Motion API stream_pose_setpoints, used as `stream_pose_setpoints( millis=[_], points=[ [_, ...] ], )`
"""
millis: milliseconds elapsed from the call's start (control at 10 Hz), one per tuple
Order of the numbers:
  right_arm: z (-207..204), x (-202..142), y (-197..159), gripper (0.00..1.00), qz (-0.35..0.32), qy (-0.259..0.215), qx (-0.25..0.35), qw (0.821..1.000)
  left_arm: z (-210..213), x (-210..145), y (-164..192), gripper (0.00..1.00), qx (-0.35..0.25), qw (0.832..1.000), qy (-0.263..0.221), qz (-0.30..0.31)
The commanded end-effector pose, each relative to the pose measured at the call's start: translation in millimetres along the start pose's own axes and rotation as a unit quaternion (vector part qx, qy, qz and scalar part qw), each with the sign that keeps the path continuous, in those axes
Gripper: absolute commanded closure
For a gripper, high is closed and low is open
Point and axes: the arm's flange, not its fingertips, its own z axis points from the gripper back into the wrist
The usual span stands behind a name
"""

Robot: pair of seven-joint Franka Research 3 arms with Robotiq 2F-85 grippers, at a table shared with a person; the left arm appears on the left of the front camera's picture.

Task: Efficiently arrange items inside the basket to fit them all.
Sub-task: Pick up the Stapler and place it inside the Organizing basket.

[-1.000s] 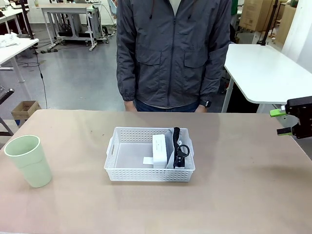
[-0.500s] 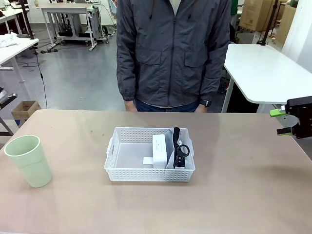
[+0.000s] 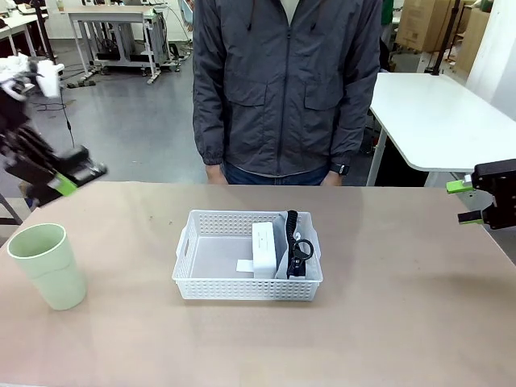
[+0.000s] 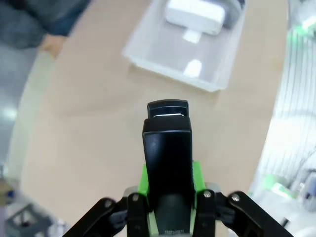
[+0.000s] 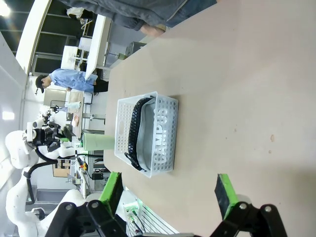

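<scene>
Seen from its own wrist camera, the left gripper [image 4: 170,185] is clamped on a black stapler [image 4: 167,143], which juts out over the tan table [image 3: 403,322]. From the front, the same gripper is a blur near the table's far left corner. The white lattice basket [image 3: 242,289] sits mid-table, with the pale green cup [image 3: 48,266] upright well to its left. Inside are a small white box [image 3: 264,248] and, on edge along the right wall, a grey pouch [image 3: 280,246]. The right wrist view picks out its "CAMPUS" lettering through the lattice. The right gripper [image 3: 465,202] hangs at the table's right edge, jaws wide apart and empty. A person in a dark jacket [image 3: 286,81] stands opposite.
</scene>
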Motion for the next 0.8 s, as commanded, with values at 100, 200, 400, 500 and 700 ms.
stream_pose_setpoints(
  millis=[100,200,400,500,700],
  points=[
    [0.8,-0.7,-0.3,0.00,0.003,0.000,0.005,1.000,-49.9,52.4,-9.0,0.63,-0.091,0.986,0.072,-0.118],
    [0.8,-0.7,-0.3,0.00,0.003,0.000,0.005,1.000,-71.1,69.5,-12.9,0.63,-0.098,0.984,0.065,-0.132],
    [0.8,-0.7,-0.3,0.00,0.003,0.000,0.005,1.000,-123.9,102.9,-24.8,0.63,-0.085,0.984,0.056,-0.149],
    [0.8,-0.7,-0.3,0.00,0.003,0.000,0.005,1.000,-151.3,116.7,-28.9,0.63,-0.091,0.982,0.060,-0.157],
    [0.8,-0.7,-0.3,0.00,0.003,0.000,0.005,1.000,-200.7,141.1,-30.1,0.63,-0.101,0.981,0.054,-0.158]
  ],
)
